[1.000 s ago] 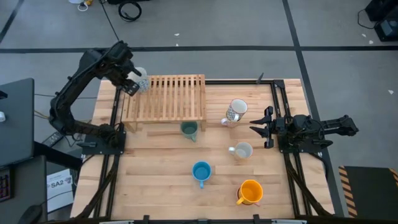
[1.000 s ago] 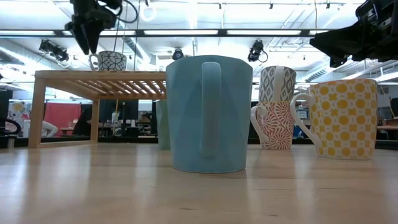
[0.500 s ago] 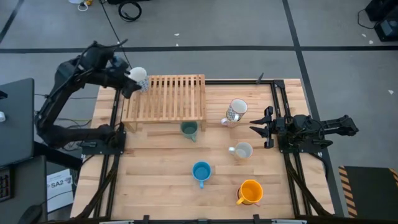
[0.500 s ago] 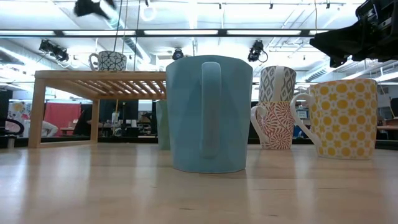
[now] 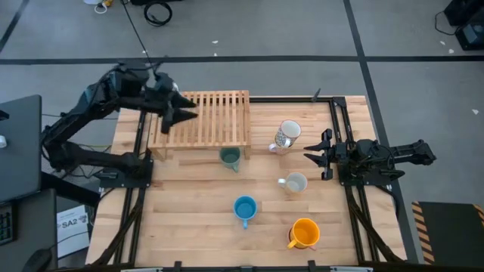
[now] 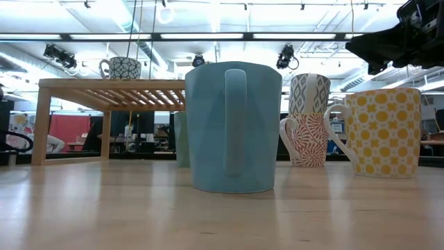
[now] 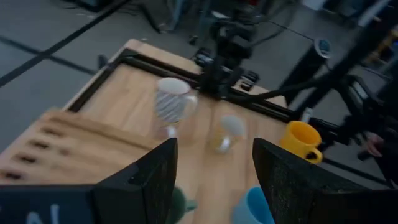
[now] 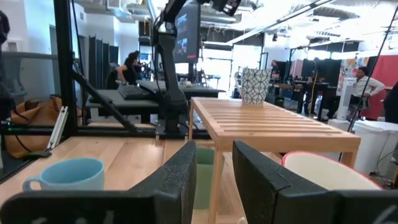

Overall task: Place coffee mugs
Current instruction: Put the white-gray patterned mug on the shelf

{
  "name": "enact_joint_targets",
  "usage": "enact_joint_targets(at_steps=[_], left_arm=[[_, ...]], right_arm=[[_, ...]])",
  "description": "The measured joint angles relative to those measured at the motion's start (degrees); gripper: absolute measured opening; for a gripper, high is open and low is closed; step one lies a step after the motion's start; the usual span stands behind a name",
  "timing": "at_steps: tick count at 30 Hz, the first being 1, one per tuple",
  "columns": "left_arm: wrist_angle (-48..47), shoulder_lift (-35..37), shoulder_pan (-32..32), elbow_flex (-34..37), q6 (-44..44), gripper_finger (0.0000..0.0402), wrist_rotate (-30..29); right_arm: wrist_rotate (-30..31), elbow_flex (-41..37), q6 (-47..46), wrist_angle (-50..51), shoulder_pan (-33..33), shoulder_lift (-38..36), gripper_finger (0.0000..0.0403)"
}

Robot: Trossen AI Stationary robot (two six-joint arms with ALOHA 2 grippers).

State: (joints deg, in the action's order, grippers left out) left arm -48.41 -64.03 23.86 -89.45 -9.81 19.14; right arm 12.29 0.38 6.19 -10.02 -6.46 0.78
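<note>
Left gripper (image 5: 184, 115): fingers apart, empty, above wooden rack (image 5: 215, 125)
Right gripper (image 5: 311, 149): fingers slightly apart, empty, beside striped mug (image 5: 287, 135)
Patterned mug (image 6: 123, 67): on rack corner

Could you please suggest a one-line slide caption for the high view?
Left tool open above the wooden rack; six mugs wait on the table.

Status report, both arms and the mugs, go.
Left gripper open, empty, above the wooden rack. Right gripper parked at the table's right, holding nothing. One patterned mug on the rack; six mugs on the table. Nothing in the way.
</note>
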Motion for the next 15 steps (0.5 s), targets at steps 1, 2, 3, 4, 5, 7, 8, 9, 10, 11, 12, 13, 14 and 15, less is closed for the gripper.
enact_joint_targets(at_steps=[1,2,3,4,5,7,8,9,10,11,12,13,14,15], left_arm=[[0.94,-0.51,-1.06,0.00,0.03,0.0215,0.00],[1.77,-1.02,-2.02,-0.01,0.05,0.0215,0.00],[2.07,-1.62,-2.77,-0.02,0.25,0.0215,-0.02],[2.13,-2.26,-3.35,-0.02,0.80,0.0215,-0.03],[2.27,-3.04,-3.91,-0.02,1.38,0.0215,-0.10],[2.26,-4.41,-4.91,-0.02,1.48,0.0215,-1.29],[2.32,-4.99,-5.30,-0.02,1.48,0.0215,-2.02],[2.41,-5.43,-5.62,-0.02,1.56,0.0215,-2.78],[2.39,-5.89,-5.89,-0.02,1.69,0.0215,-3.66],[2.57,-6.43,-6.08,-0.02,1.66,0.0215,-4.41],[2.94,-6.97,-6.32,-0.02,1.69,0.0215,-5.04],[3.26,-7.53,-6.54,-0.02,1.68,0.0215,-5.46],[3.52,-8.06,-6.73,-0.02,1.67,0.0215,-5.60],[4.02,-8.54,-6.82,-0.02,1.67,0.0215,-5.62]], right_arm=[[0.00,0.00,-0.04,-0.39,0.00,0.00,0.0110],[-0.01,-0.01,-0.40,-0.79,0.00,0.01,0.0110],[-0.06,0.00,-1.36,-1.30,0.00,0.00,0.0110],[-0.09,0.00,-2.50,-2.07,0.00,0.02,0.0110],[-0.09,0.00,-3.42,-3.03,0.00,0.02,0.0110],[-0.11,0.15,-4.06,-4.55,0.00,-0.01,0.0110],[-0.11,0.57,-4.05,-4.29,0.00,0.03,0.0110],[-0.13,1.20,-4.02,-3.62,0.00,0.12,0.0110],[-0.15,2.12,-3.73,-2.66,0.00,0.40,0.0110],[-0.15,3.26,-3.49,-1.47,0.00,0.83,0.0110],[-0.15,4.62,-3.23,0.19,0.00,1.40,0.0110],[-0.13,6.12,-3.16,2.14,0.00,2.14,0.0110],[-0.11,7.77,-3.14,4.21,0.00,3.07,0.0110],[-0.09,9.64,-3.10,6.38,0.00,4.18,0.0110]])
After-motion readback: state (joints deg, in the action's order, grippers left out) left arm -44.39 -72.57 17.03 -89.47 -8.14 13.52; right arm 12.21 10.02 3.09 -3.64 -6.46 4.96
